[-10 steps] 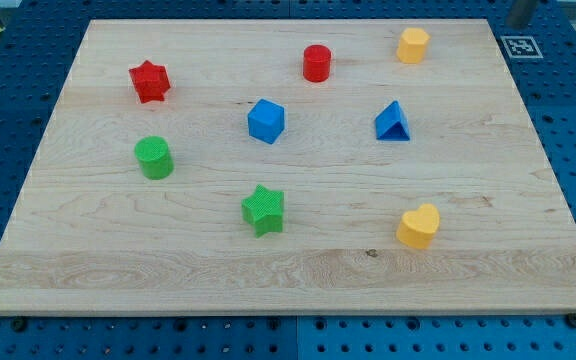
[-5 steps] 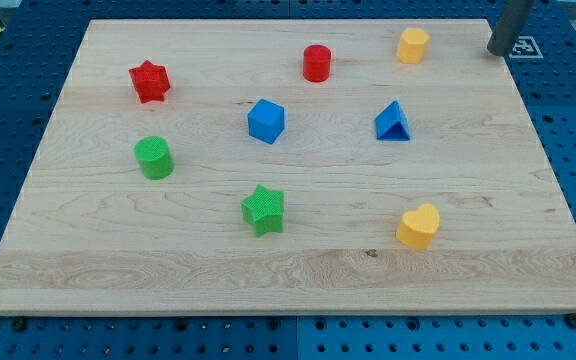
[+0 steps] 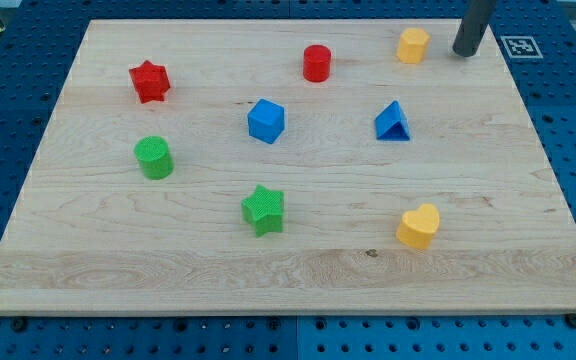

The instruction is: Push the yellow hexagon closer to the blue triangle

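Bare board btwn yellow hexagon (image 3: 413, 45) – blue triangle (image 3: 392, 122) – no obstacle.

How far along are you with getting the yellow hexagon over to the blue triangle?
Nothing pushed yet: the yellow hexagon sits near the view's top, apart from the blue triangle. In hand: my tip stands just right of it, not touching. Left: the whole push down toward the triangle.
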### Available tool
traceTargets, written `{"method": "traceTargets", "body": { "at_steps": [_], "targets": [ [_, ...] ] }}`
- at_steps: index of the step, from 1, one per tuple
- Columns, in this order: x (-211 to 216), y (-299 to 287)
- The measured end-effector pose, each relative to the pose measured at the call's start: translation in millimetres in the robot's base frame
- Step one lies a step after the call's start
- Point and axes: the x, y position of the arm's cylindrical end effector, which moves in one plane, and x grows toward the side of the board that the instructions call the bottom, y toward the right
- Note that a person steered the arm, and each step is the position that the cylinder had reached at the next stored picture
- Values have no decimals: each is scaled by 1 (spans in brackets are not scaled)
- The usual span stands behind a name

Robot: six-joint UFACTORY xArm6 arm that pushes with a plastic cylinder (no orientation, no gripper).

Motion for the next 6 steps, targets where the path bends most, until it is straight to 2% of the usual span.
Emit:
{"method": "traceTargets", "body": {
  "at_steps": [1, 2, 3, 4, 6],
  "targets": [
    [-19, 0],
    [-70, -37],
    [-66, -48],
    [-43, -78],
    [-24, -78]
  ]
}}
